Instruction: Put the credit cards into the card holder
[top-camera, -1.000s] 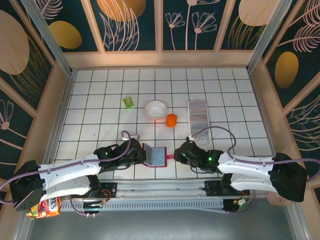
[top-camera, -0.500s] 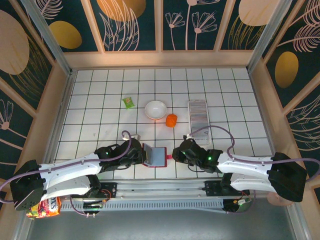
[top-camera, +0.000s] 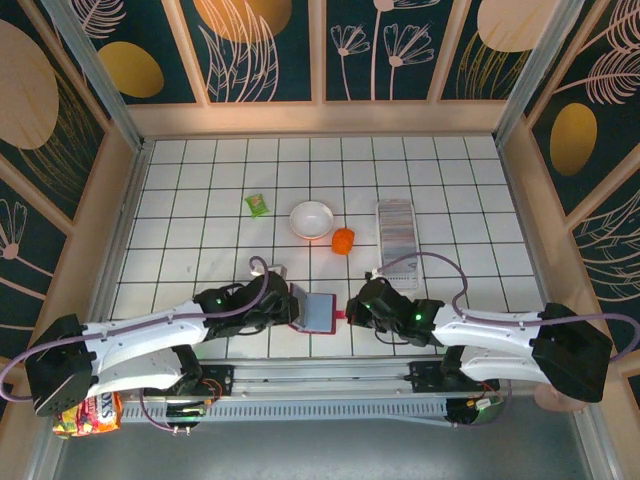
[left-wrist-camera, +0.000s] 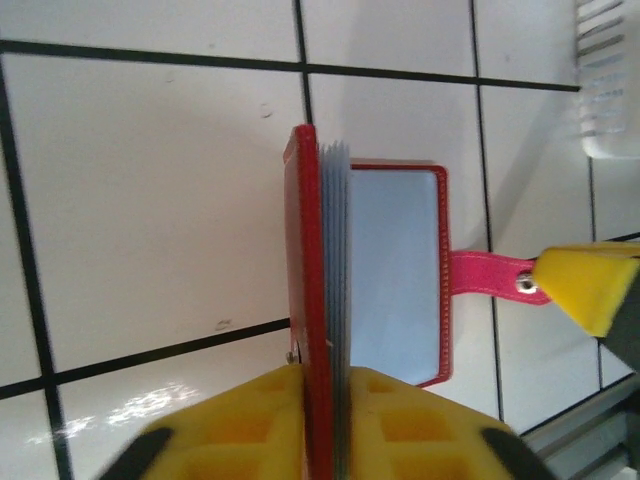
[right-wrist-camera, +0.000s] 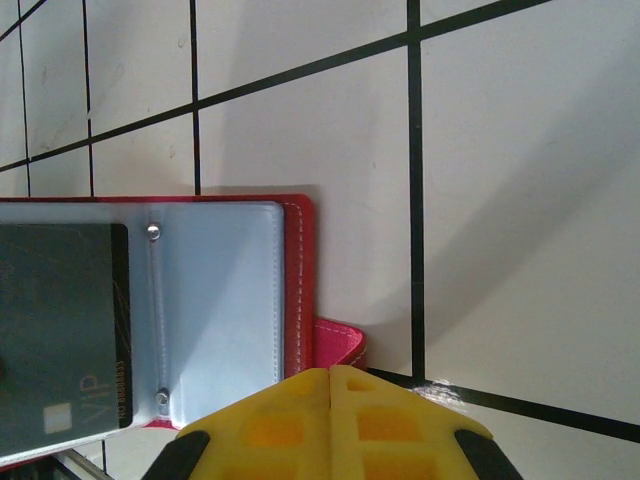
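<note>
The dark red card holder (top-camera: 318, 312) lies open near the table's front edge, between my two grippers. Its left cover (left-wrist-camera: 308, 250) stands on edge with the clear sleeves, and my left gripper (left-wrist-camera: 327, 385) is shut on it from both sides. The right half (right-wrist-camera: 215, 300) lies flat with its pale inside up, and a dark card marked VIP (right-wrist-camera: 60, 330) sits in a sleeve. My right gripper (right-wrist-camera: 331, 372) is shut on the pink strap (right-wrist-camera: 340, 345) at the holder's right edge. The credit cards (top-camera: 396, 230) form a ribbed row farther back on the right.
The cards stand in a clear oblong tray (top-camera: 396, 206). A white bowl (top-camera: 312, 219), an orange object (top-camera: 343, 240) and a small green packet (top-camera: 258, 205) lie mid-table. A snack bag (top-camera: 85, 412) sits off the table at front left.
My right gripper has slid left to the holder's strap and its fingers have closed. My left gripper has edged slightly right, still on the raised cover.
</note>
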